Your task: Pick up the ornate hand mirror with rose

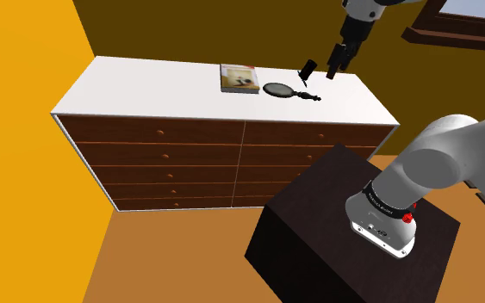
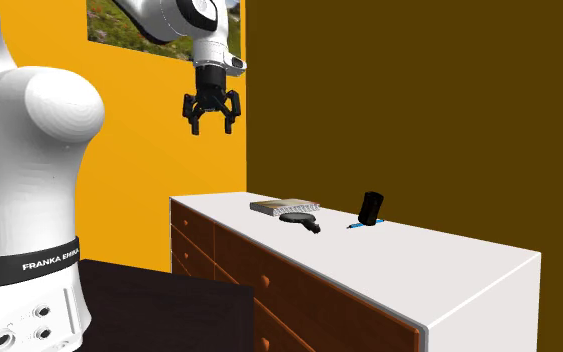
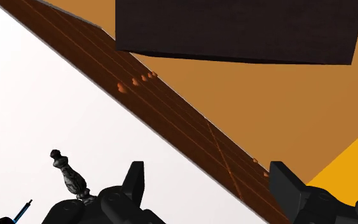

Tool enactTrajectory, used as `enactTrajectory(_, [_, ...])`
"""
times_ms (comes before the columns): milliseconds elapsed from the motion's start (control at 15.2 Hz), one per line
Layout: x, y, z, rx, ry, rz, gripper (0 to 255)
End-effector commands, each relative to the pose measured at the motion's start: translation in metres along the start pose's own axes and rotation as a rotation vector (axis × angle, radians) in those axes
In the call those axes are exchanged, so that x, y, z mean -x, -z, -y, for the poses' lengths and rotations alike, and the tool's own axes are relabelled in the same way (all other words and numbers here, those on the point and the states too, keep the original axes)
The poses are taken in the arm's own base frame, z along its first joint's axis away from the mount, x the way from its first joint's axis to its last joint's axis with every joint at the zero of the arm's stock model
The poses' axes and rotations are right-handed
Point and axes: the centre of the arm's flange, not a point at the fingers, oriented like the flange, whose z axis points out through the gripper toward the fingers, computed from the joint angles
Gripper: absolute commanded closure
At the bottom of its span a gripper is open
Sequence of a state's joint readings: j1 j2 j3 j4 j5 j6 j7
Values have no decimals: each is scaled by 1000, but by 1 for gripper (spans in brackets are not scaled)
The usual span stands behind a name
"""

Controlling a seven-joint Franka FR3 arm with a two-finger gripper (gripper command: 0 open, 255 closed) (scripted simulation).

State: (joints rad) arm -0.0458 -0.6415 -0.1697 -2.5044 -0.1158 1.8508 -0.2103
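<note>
Jaws are standing wide open and gripping nothing, and they are hanging in the air above the dresser, well apart from everything on it. In the wrist view the two black fingers are sitting far apart, with the dresser's front edge running between them.

The ornate hand mirror is lying flat on the dresser's white top. In the shoulder view it is sitting at about 8 o'clock from the jaws, its dark round head toward the book and its handle pointing between 3 and 4 o'clock. In the wrist view that turned, knobbed handle is showing just beside one finger, not touching it.

The book is lying flat near the mirror's head, at about 10 o'clock from it in the shoulder view. A black cylindrical holder is sitting at about 2 o'clock from the head, with a blue pen lying at its foot. The dark stand is sitting in front of the drawers.
</note>
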Motion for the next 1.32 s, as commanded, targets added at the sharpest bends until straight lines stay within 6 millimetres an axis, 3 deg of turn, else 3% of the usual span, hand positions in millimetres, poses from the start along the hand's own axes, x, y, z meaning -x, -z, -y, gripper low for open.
enactTrajectory(0, [-11, -15, -20, 1, 35, -5, 0])
enactTrajectory(594, [-64, -86, -99, -2, 183, -19, 0])
enactTrajectory(1254, [-137, -164, -175, -5, 346, -35, 0])
